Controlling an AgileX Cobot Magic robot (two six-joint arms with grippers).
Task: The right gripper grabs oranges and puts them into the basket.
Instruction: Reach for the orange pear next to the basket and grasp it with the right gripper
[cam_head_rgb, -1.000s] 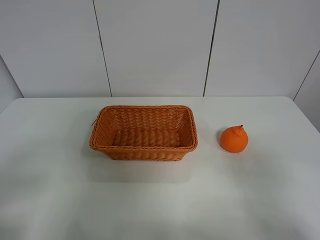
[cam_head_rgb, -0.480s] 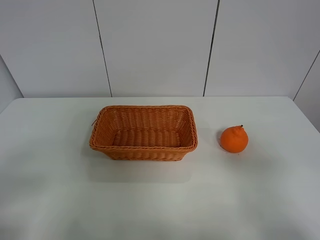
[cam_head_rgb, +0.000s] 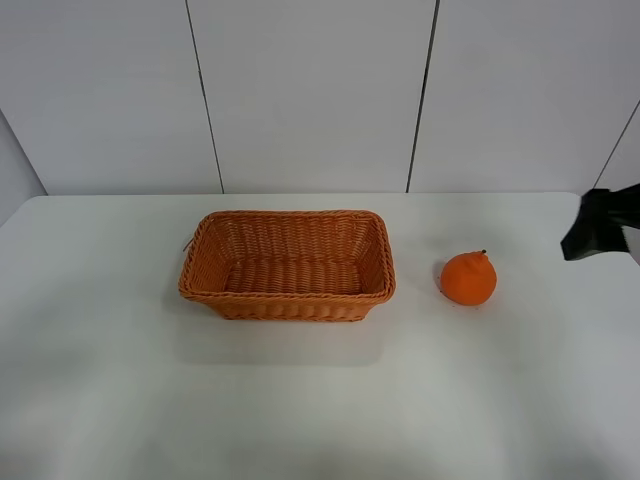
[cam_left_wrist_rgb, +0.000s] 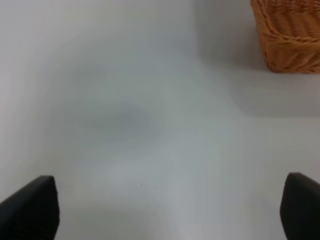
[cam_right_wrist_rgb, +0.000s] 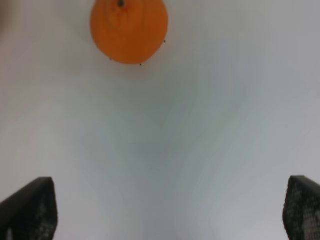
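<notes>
The orange (cam_head_rgb: 468, 278) sat on the table (cam_head_rgb: 300, 400), right of the basket (cam_head_rgb: 287, 265) and apart from it; the right gripper (cam_right_wrist_rgb: 165, 210), jaws spread wide and empty, needed to centre on the fruit's widest girth before closing; the left gripper (cam_left_wrist_rgb: 167, 210) gaped too.

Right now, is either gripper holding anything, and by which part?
Nothing is held. The left gripper and the right gripper are both open and empty. The orange lies on the table, apart from the right gripper.
</notes>
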